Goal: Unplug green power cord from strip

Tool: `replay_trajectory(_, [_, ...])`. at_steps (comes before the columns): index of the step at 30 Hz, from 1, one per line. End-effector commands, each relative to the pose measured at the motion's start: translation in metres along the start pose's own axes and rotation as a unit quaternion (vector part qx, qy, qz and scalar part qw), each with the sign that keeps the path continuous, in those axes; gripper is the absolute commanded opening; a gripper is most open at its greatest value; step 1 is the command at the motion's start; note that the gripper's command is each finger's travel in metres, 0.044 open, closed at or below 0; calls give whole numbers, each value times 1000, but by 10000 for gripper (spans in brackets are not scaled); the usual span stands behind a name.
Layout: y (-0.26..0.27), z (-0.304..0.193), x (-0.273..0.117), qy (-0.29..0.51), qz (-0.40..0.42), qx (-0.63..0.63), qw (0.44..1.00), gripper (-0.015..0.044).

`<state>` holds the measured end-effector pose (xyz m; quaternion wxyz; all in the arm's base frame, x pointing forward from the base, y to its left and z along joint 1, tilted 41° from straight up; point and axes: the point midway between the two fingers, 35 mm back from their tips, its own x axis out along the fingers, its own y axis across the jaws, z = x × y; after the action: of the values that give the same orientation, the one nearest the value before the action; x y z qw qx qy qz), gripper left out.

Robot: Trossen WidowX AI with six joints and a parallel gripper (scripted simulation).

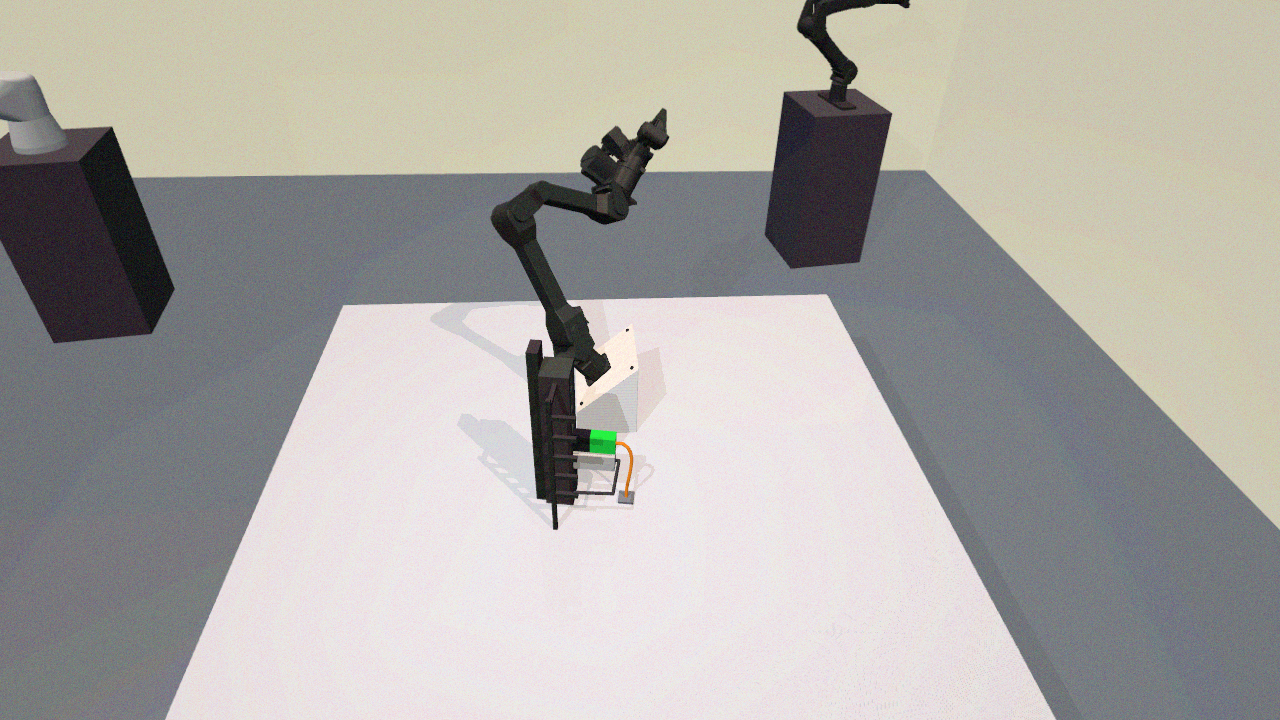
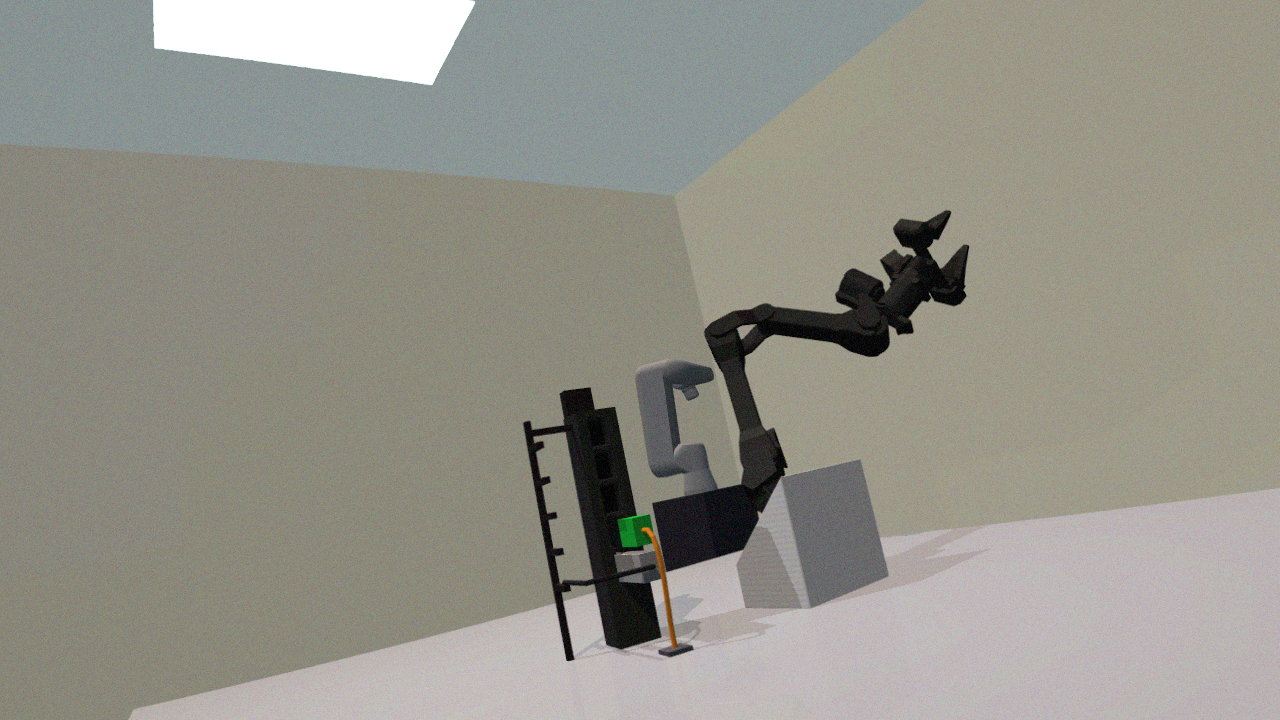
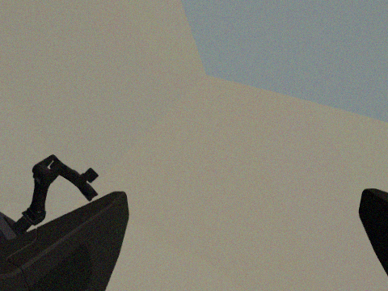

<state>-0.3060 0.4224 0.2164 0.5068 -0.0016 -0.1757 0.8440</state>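
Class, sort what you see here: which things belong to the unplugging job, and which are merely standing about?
Belongs to the job:
green plug
orange cord
black power strip
gripper, open, raised well away from the plug

Just standing about:
grey block
dark pedestals
other arms

- A white tabletop (image 1: 447, 582) lies on a grey floor (image 1: 223, 268), with pale walls (image 2: 268, 358) behind it.
- A grey wedge-shaped block (image 2: 819, 537) stands on the tabletop near its far edge.
- A small grey square plate (image 1: 626, 498) lies flat on the tabletop, in front of the block.
- A thin black ladder-like rack (image 2: 547, 528) stands upright on the tabletop, to the side of the block.
- A dark pedestal (image 1: 827, 174) stands on the floor beyond the tabletop's far right corner, carrying a second black arm (image 1: 827, 44).
- Another dark pedestal (image 1: 80, 232) stands off the tabletop's far left, carrying a light grey arm (image 1: 26, 111).
- A bright white panel (image 2: 308, 35) sits in the ceiling.
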Motion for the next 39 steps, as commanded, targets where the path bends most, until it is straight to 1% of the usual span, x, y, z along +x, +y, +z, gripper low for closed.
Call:
replay_trajectory(1, [-2, -2, 0, 4, -2, -1, 1000, 374])
replay_trajectory(3, [-20, -18, 3, 32, -18, -10, 999, 321])
replay_trajectory(9, [-105, -86, -1, 164, -88, -42, 982, 164])
replay_trajectory(12, [-146, -118, -14, 231, -117, -52, 964, 160])
replay_trajectory(16, [-196, -156, -42, 321, -151, -59, 933, 160])
replay_trajectory(20, [-243, -189, -81, 407, -181, -57, 893, 160])
replay_trajectory(24, [-291, -210, -125, 469, -221, -48, 854, 160])
replay_trajectory(31, [-347, -241, -210, 579, -263, -21, 771, 160])
replay_trajectory(35, [-369, -258, -277, 652, -282, 18, 704, 160])
replay_trajectory(39, [-380, -266, -341, 710, -294, 62, 636, 160])
